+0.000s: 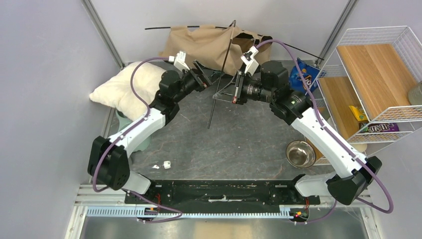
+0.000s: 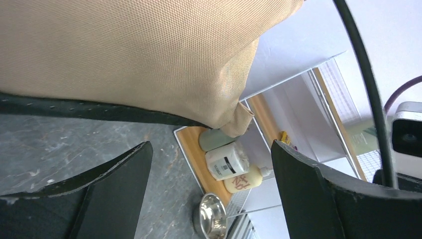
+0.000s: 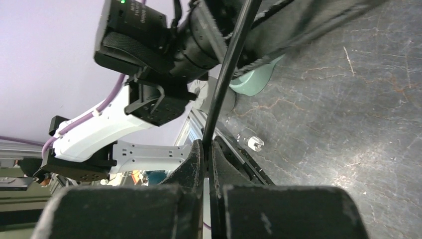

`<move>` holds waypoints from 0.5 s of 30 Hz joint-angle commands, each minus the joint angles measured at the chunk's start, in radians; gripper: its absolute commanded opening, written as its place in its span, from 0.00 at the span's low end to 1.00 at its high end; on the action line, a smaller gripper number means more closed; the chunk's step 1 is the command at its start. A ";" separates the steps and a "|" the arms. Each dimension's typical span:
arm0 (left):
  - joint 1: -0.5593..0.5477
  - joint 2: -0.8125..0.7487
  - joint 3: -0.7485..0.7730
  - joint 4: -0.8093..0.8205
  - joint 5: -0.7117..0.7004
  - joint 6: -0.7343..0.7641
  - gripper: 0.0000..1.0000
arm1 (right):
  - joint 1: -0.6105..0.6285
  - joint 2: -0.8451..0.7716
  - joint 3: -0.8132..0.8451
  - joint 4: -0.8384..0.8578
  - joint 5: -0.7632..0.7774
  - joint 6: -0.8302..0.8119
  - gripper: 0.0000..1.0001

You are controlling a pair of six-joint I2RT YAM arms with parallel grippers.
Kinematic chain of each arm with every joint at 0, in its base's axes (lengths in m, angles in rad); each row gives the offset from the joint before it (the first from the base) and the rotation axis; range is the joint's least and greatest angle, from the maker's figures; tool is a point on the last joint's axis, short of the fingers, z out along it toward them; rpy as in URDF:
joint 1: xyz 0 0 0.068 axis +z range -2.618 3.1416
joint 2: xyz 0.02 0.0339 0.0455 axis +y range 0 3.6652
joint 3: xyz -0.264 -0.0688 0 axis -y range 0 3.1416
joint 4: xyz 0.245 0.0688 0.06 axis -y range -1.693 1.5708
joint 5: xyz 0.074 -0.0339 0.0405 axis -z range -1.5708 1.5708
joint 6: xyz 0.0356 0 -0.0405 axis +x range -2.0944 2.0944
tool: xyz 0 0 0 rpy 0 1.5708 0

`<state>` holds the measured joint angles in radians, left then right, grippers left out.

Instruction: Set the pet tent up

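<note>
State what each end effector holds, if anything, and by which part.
The right end effector pinches the tent's thin black pole partway along its shaft. The left end effector is open, holding nothing.

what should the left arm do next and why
Probably ease the left gripper forward and close it on the pet tent hem: its jaws are open just short of the fabric, while the right gripper is shut on a black pole.

One tan tent point(image 1: 209, 47); one white pillow point(image 1: 127, 87); one steel bowl point(image 1: 300, 153); one blue snack bag point(image 1: 304, 74); one wire shelf point(image 1: 378, 35); two robot arms point(image 1: 144, 123); two small white bits point(image 1: 166, 163) on the counter point(image 1: 239, 144).
</note>
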<state>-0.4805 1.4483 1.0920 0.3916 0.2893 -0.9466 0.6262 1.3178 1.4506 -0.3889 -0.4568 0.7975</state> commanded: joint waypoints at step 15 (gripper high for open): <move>-0.065 0.192 0.067 0.346 -0.142 -0.257 0.95 | -0.007 0.030 0.023 0.234 -0.052 0.142 0.00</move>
<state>-0.5323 1.6230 1.1004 0.6514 0.1993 -1.1442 0.6262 1.3369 1.4506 -0.2516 -0.5133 0.9272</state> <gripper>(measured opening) 0.949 0.018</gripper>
